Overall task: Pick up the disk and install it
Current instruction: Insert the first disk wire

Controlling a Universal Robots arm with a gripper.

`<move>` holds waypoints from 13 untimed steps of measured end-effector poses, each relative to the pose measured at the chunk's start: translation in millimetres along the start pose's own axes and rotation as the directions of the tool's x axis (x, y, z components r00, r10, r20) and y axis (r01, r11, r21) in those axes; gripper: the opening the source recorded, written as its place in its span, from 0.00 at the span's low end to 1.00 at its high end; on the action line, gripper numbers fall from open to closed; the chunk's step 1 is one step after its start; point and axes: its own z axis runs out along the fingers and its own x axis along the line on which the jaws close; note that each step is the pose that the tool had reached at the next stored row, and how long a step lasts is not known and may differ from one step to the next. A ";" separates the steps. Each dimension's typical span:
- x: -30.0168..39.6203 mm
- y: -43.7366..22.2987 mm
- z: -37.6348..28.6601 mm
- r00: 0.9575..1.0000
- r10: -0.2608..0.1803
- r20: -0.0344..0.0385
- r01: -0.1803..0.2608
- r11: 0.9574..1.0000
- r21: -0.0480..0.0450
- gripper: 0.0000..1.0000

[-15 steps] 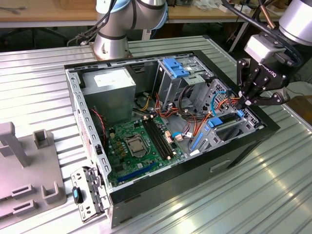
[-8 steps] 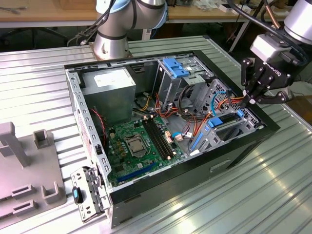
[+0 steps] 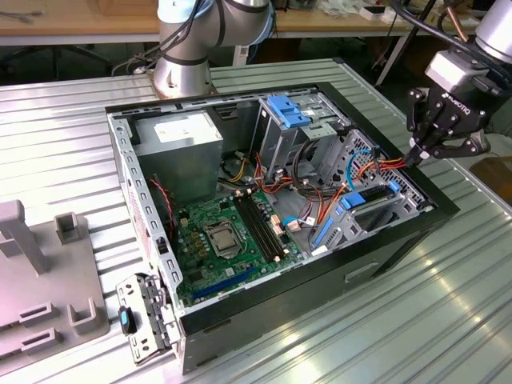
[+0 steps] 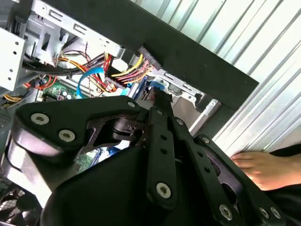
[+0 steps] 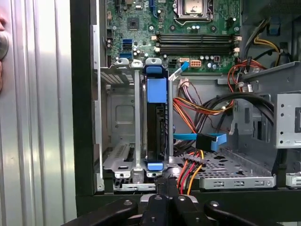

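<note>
The disk [image 5: 156, 127], grey metal in a bright blue carrier, stands on edge in a bay of the open computer case [image 3: 416, 228]. In the exterior view the disk [image 3: 370, 198] sits low in the case near its right wall. My gripper [image 3: 414, 157] hangs over that wall, just above the disk's end, with its fingers shut together and nothing between them. In both wrist views the gripper's tips [image 5: 162, 181] [image 4: 161, 98] sit close to the carrier's blue end tab [image 4: 155, 85]; I cannot tell whether they touch it.
A fixed blue bracket [image 3: 288, 110] tops the drive cage. Red, yellow and orange cables [image 5: 188, 167] run beside the disk. The motherboard [image 3: 228, 240] and power supply [image 3: 180, 140] fill the case. A grey fixture [image 3: 40, 272] stands at the exterior view's left. A person's hand [image 4: 263, 169] rests on the table.
</note>
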 end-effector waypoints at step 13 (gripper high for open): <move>-0.8 -4.1 4.4 0.967 -0.254 0.008 0.254 0.967 -0.003 0.11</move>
